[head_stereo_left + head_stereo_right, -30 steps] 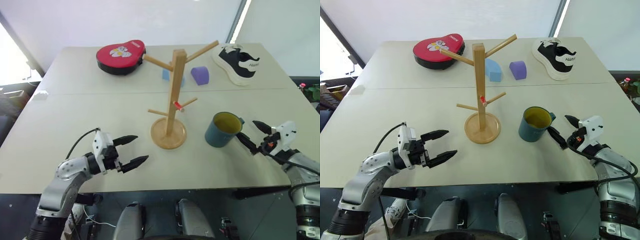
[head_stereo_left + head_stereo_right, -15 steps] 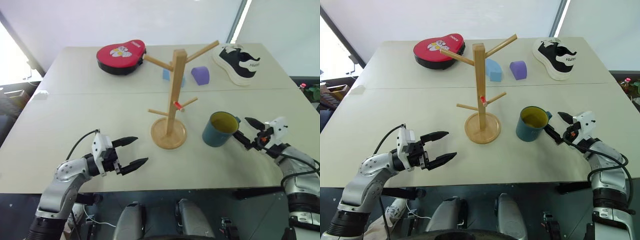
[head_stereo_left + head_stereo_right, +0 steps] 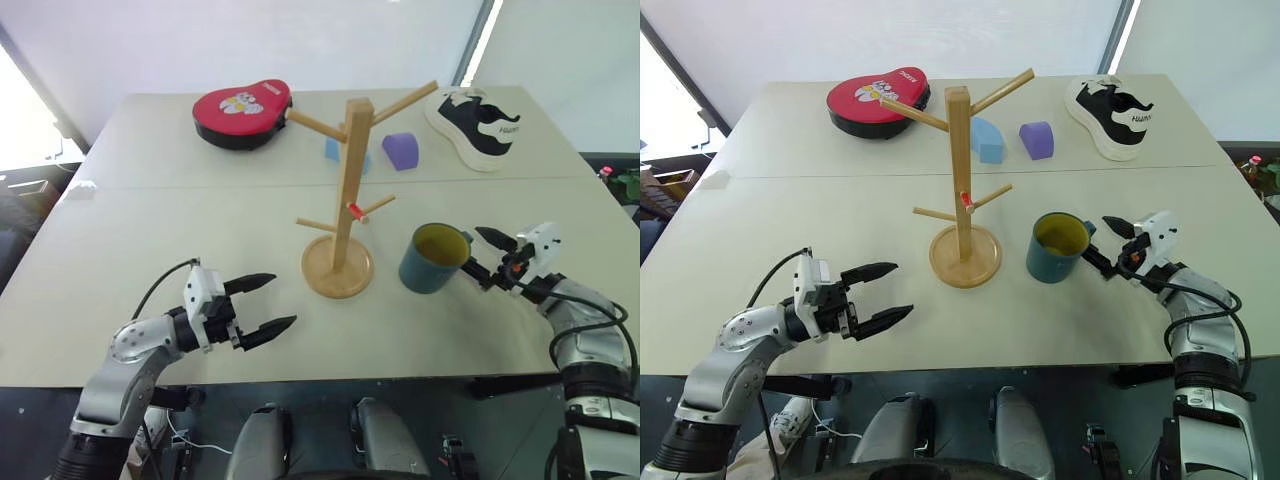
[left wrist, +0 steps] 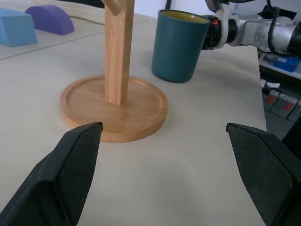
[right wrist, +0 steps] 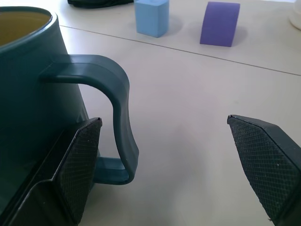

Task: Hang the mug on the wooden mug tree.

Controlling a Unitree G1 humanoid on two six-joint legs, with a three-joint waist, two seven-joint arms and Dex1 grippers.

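I see a beige table [image 3: 150,230] with the mug tree [image 3: 342,200] standing upright near its middle, round base flat on the surface. The mug [image 3: 430,258] stands upright on the table just to the right of the tree's base, apart from it, yellow inside showing and its handle [image 5: 110,103] turned toward my right arm.

My right gripper [image 3: 487,254] sits level at the mug's right side, fingers spread wide and holding nothing. In the right wrist view one finger [image 5: 80,165] lies close against the handle, in front of the mug wall; I cannot tell whether it touches. The other finger is well out over bare table.

My left gripper [image 3: 262,303] hovers near the front edge, left of the tree and well apart from it, fingers wide open and empty, pointing toward the base.

At the far side lie a red case [image 3: 242,112], a blue block [image 3: 985,140], a purple block [image 3: 400,150] and a black-and-white shoe [image 3: 478,125].
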